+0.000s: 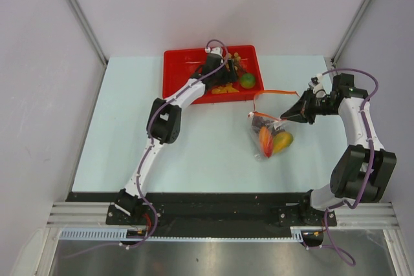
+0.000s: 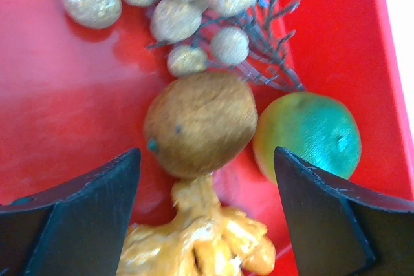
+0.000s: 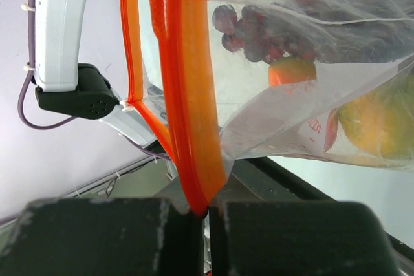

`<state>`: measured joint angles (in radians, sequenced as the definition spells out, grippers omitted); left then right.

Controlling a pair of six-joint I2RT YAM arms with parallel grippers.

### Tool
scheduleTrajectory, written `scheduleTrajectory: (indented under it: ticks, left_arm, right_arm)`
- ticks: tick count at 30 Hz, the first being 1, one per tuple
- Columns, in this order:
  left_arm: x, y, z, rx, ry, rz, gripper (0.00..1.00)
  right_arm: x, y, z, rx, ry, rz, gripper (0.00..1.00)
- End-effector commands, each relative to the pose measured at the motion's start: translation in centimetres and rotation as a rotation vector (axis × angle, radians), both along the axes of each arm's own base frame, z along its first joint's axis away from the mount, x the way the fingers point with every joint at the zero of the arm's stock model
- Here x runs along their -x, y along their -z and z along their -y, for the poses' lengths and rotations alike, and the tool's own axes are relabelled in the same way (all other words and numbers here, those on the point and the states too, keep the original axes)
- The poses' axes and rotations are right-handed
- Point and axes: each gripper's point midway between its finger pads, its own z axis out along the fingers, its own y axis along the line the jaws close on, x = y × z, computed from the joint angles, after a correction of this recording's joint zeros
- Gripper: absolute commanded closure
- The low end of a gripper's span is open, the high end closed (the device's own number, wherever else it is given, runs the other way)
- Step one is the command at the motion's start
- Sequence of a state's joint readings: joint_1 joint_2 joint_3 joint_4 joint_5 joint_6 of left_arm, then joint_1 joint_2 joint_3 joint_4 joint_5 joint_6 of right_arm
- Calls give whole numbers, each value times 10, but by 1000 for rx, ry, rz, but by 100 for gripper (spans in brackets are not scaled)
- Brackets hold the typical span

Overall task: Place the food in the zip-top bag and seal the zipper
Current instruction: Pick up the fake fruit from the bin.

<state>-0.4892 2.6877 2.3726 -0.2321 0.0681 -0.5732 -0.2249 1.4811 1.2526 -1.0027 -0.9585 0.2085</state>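
Observation:
My left gripper hangs open over the red tray. Between its fingers lie orange chunks and the near end of a brown round fruit. A round green fruit sits just right of that, and a tan ball cluster lies beyond. My right gripper is shut on the zipper and holds the zip-top bag up with its mouth gaping. Inside the bag are purple grapes, a red-orange mango and a yellow-green mango.
The tray stands at the back middle of the pale table, its rim close to the green fruit. Grey walls enclose the table on three sides. The left arm stretches diagonally from its base to the tray.

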Motion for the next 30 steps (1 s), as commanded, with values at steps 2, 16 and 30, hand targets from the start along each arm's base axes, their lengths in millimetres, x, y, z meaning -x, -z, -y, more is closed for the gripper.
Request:
scheduleTrajectory:
  ticks: [2, 16, 30]
  left_arm:
    - [-14, -15, 7, 148, -31, 3, 19]
    - [-41, -54, -12, 235, -32, 127, 84]
    - [79, -218, -31, 170, 253, 418, 93]
  right_arm:
    - [-7, -4, 2, -7, 9, 17, 100]
    - [-8, -2, 4, -2, 16, 10, 100]
    - [-6, 0, 2, 0, -12, 40, 100]
